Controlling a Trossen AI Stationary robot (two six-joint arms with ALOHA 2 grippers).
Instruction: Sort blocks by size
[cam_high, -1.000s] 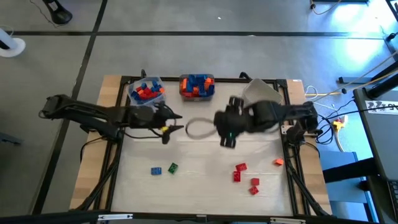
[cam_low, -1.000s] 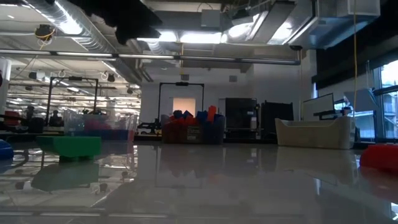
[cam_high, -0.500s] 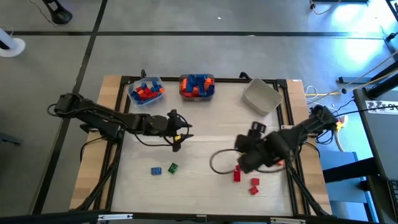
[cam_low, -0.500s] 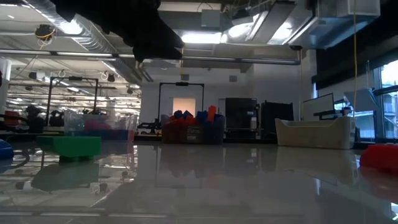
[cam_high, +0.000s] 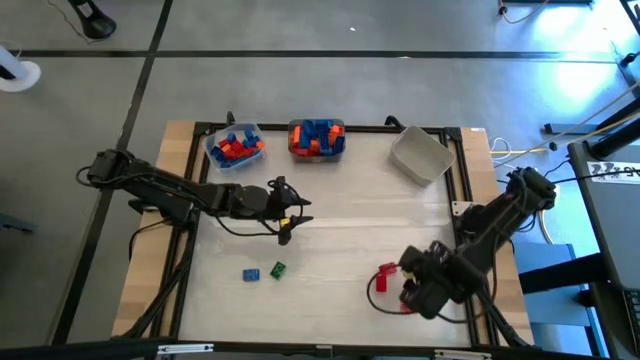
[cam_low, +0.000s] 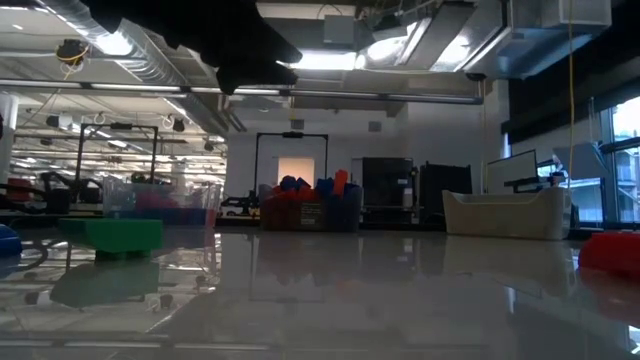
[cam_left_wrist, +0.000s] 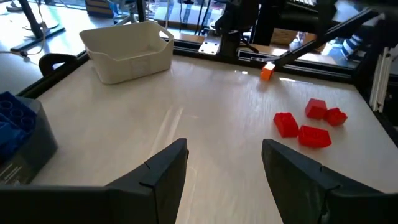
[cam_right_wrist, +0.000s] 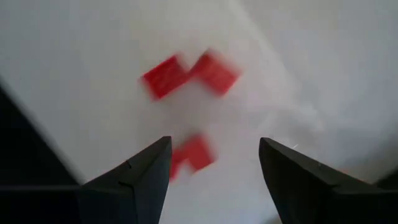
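- Now, at the left of the high view, the left arm reaches over the table (cam_high: 330, 225) toward the middle, and the left gripper (cam_high: 290, 212) hangs left of centre; its own wrist view shows the two dark fingers (cam_left_wrist: 165, 174) spread apart with nothing between them.
- At the upper left of the table a clear bin (cam_high: 236, 146) holds red, orange and blue blocks, and just to the right of it a second bin (cam_high: 317, 139) is also full of blue and orange blocks.
- Lower left on the table, a blue block (cam_high: 251, 274) and a green block (cam_high: 278, 269) lie just beside each other, well apart from both grippers.
- At the upper right of the table there is a grey bin (cam_high: 419, 156), a little tilted; in the left wrist view it looks empty (cam_left_wrist: 130, 51).
- At the lower right, the right gripper (cam_high: 410, 290) is low over a small group of red blocks (cam_high: 386, 276); in the right wrist view its fingers (cam_right_wrist: 143, 174) are spread wide, and four blurred red blocks (cam_right_wrist: 189, 74) lie on the table beyond them, not touched.
- In the left wrist view a small orange block (cam_left_wrist: 267, 73) lies alone near the far edge of the table, apart from the red blocks.
- In the low view the green block (cam_low: 110, 237) sits at the left, and a red block (cam_low: 612, 252) shows at the right border.
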